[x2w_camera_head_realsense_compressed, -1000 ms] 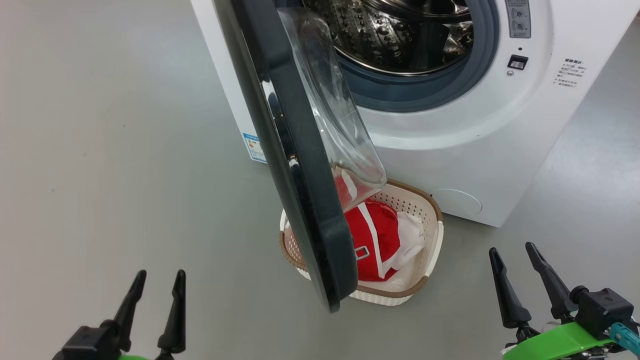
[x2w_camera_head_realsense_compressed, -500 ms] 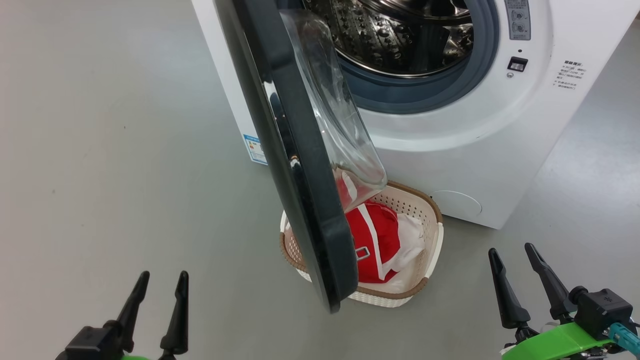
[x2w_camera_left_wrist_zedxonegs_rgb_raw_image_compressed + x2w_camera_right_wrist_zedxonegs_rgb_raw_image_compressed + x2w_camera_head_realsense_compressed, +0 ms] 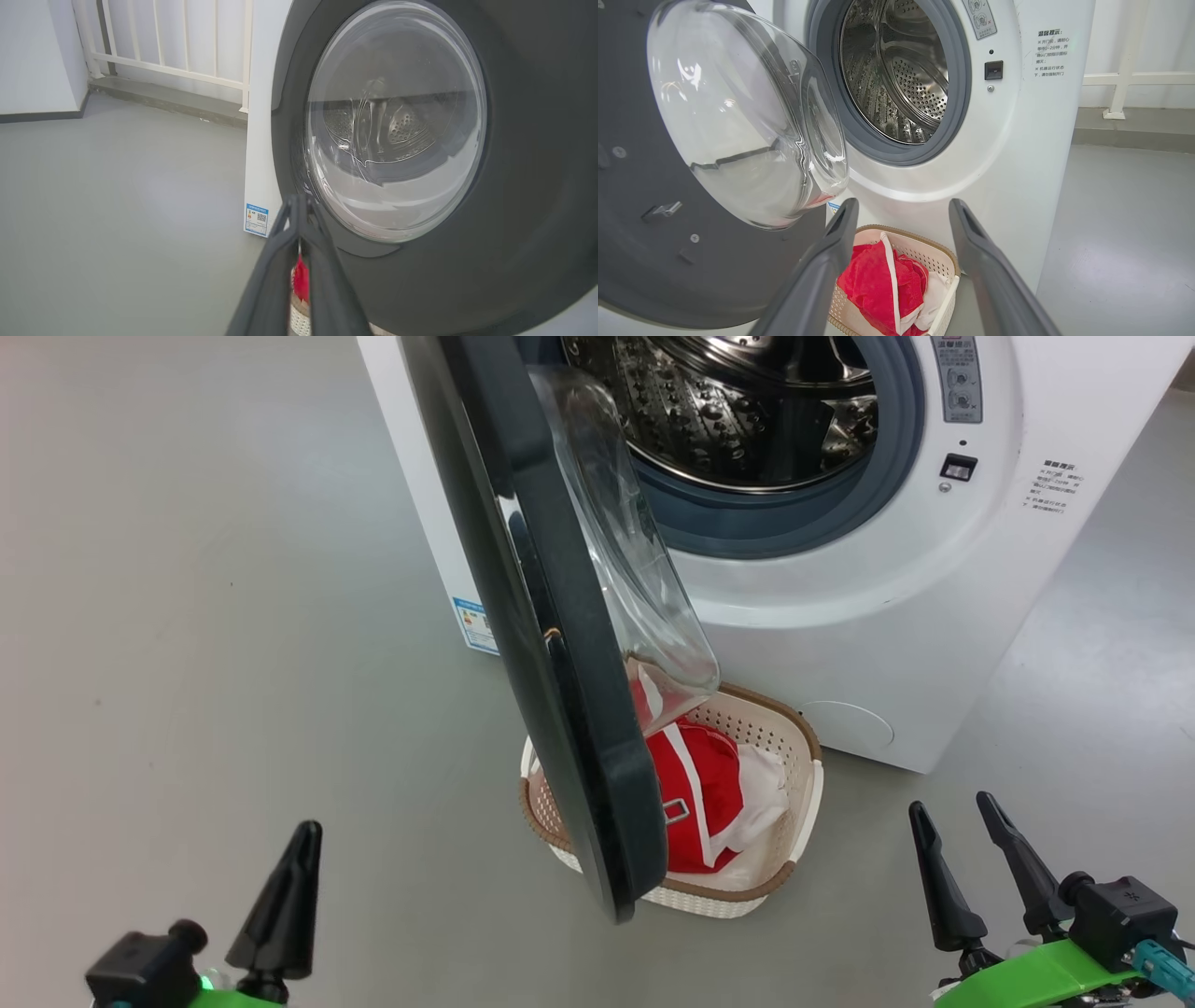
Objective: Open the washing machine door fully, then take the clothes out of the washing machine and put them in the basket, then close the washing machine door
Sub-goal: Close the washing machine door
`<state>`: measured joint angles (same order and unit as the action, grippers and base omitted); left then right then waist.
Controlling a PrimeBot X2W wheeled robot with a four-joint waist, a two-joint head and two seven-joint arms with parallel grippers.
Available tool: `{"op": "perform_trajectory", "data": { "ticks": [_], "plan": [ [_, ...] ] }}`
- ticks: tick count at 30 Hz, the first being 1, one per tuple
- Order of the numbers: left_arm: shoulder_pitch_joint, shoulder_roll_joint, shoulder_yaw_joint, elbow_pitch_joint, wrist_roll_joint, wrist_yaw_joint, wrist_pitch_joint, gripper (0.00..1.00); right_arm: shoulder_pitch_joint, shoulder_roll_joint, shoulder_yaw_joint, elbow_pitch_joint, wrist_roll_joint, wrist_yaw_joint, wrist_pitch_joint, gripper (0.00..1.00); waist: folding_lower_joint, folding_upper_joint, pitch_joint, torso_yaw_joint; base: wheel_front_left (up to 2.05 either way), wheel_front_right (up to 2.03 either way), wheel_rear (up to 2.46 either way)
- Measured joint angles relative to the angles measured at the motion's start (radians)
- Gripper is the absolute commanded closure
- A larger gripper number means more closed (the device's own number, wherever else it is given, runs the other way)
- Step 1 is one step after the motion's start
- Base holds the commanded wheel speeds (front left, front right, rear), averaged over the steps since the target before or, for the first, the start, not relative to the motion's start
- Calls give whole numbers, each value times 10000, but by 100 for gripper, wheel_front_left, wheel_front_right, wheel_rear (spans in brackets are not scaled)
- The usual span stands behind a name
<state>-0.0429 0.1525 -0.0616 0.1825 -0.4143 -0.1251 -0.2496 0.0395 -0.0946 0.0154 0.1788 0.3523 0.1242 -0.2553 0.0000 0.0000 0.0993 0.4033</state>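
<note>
In the head view, the left gripper (image 3: 306, 835) is seen with fingers pressed together on nothing, the right gripper (image 3: 950, 803) spread and empty; ahead, between them, the washing machine door (image 3: 588, 756) stands open, edge-on, over the basket (image 3: 719, 901) holding the clothes (image 3: 700, 784). In the left wrist view, the door's outer face is seen beyond the closed tips. In the right wrist view, the basket is framed between the spread fingers, at the foot of the washing machine (image 3: 1017, 163).
</note>
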Motion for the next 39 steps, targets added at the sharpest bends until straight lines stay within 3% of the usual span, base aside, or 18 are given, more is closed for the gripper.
{"op": "perform_trajectory", "data": {
  "ticks": [5,16,27,39],
  "plan": [
    [-512,805,-704,-694,-1020,0,-2,100,2,12,17,2,0,0,0,0,1,1,-7,-85,0,0,0],
    [-1675,2063,-2652,-1574,-1774,0,-2,100,7,33,4,-35,75,0,0,0,1,0,71,-425,0,0,0],
    [-2462,2111,-3666,-1745,-1858,0,-2,100,2,61,-127,-148,75,0,0,0,0,0,406,-956,0,0,0],
    [-3351,2107,-3975,-1632,-1873,2,-31,100,-44,205,-314,-209,73,0,0,0,1,0,755,-1603,0,0,0]
  ]
}}
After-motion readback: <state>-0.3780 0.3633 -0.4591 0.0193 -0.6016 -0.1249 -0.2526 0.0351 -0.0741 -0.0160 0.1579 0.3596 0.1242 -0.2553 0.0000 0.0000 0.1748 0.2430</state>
